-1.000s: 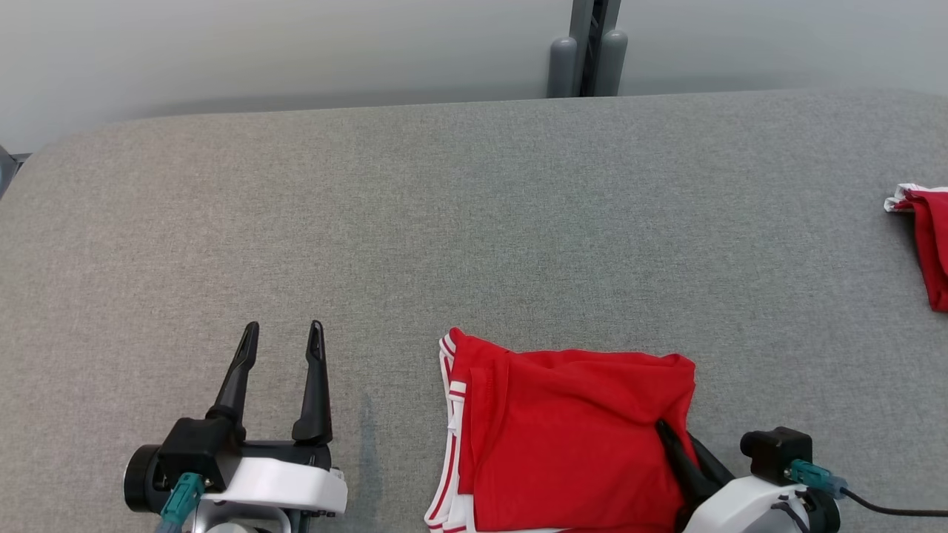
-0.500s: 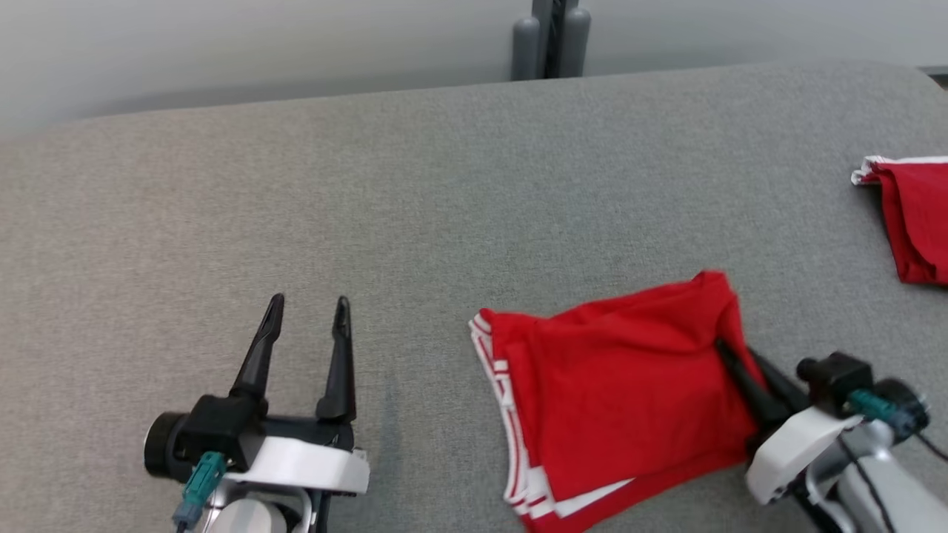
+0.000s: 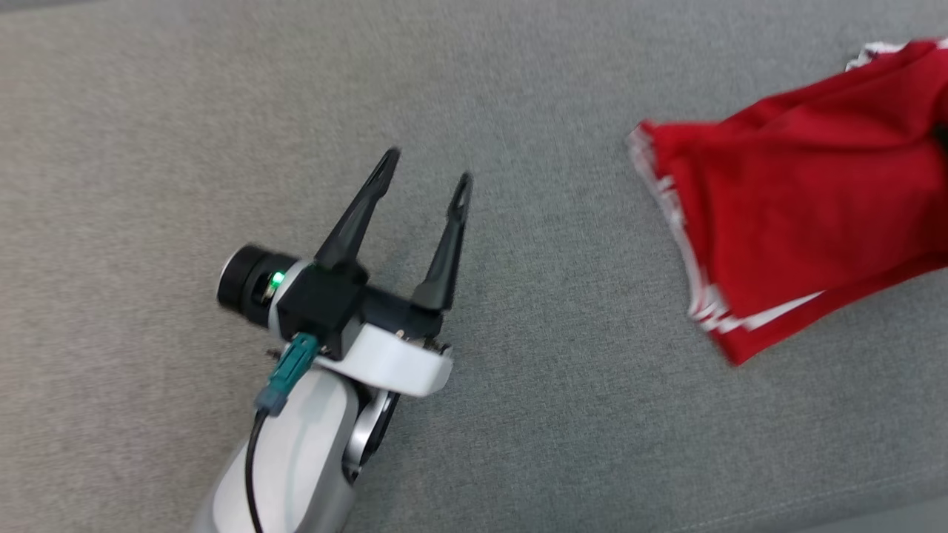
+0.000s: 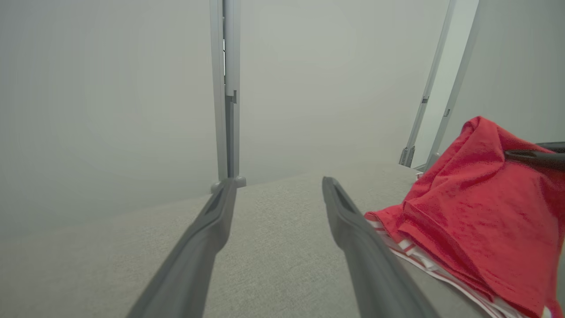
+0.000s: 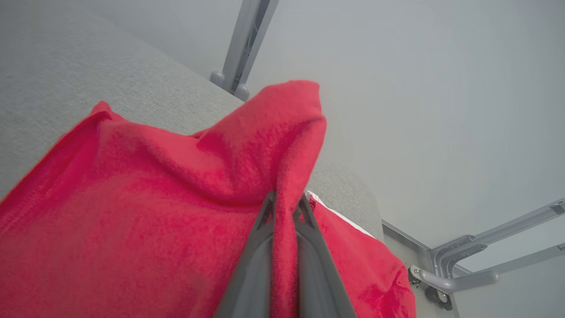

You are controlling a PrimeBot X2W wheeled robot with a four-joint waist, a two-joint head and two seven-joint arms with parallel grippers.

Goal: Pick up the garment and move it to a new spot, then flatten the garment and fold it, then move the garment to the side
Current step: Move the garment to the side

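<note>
While the left end effector (image 3: 428,164) stands empty, fingers spread wide, above the grey worktop (image 3: 555,414) well left of the red, white-trimmed garment (image 3: 785,215), the garment's left part rests on the worktop. At its raised right edge, the right end effector (image 5: 287,197) pinches a fold of cloth.

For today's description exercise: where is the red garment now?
Head view: the red garment sits upper right on the grey table, to the right of the open left gripper; the right gripper pinches a raised fold.
</note>
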